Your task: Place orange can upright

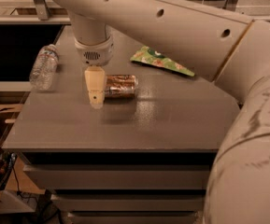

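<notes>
A bottle [43,67] lies at the table's [172,125] left edge. My claw [95,91] hangs mid-table at the left end of the orange can [121,86], which lies on its side; the claw's width I cannot tell. A green packet [160,60] lies by the far edge.

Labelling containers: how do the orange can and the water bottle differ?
The orange can is opaque and printed; the water bottle is clear. The can is shorter than the bottle. The gripper is at the can's left end; the bottle lies apart, near the left edge of the table. Both lie on their sides.
</notes>
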### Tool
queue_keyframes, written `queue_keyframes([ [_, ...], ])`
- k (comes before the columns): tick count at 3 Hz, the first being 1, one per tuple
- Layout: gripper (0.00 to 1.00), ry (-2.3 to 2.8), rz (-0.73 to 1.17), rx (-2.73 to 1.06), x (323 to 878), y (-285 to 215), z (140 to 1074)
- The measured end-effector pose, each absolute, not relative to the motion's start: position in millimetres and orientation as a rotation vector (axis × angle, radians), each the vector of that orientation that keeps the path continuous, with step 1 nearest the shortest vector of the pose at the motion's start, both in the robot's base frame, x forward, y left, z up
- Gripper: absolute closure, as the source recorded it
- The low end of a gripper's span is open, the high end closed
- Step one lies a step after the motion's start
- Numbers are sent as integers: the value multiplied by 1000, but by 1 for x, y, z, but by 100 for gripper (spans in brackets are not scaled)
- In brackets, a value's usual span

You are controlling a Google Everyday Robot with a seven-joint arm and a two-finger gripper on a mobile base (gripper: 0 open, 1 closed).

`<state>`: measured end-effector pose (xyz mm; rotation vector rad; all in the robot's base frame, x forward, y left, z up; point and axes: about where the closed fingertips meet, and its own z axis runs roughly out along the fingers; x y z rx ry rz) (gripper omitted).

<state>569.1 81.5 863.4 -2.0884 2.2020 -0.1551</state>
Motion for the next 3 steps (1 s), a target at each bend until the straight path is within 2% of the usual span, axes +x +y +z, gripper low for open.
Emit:
queue_keyframes([
  [3,0,2201,-61,-2020,565,79,845],
])
